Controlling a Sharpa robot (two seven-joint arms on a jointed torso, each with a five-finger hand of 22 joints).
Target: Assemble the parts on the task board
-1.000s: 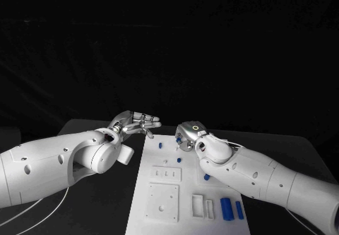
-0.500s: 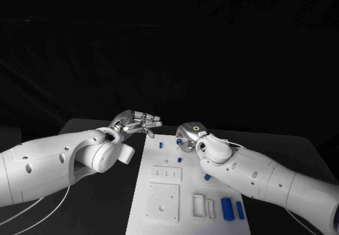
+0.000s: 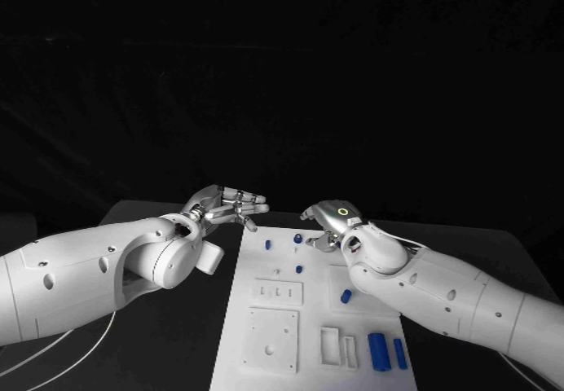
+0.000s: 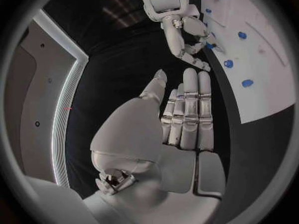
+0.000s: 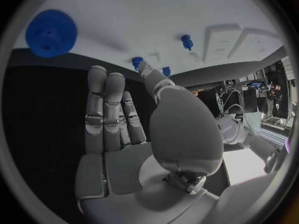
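- White task board lies in the middle of the black table, long axis running away from the robot; its raised white blocks and recesses sit toward the near end
- Blue parts lie loose on the board: two cylinders side by side near the near right corner, one small peg on the raised white plate right of the middle, and small pegs close to the far edge
- Blue gear rests flat on the board, seen from the right wrist view; judged not yet fitted
- Left hand hovers over the table just beside the board's far left corner. Its fingers are extended straight and pressed side by side, holding nothing; judged parked clear of the work area
- Right hand is over the far end of the board, just beside the small pegs. Its fingers are extended and close together, thumb apart, nothing pinched; judged to be moving away after letting go of a peg
- Assembly is judged at an early stage, most parts unseated
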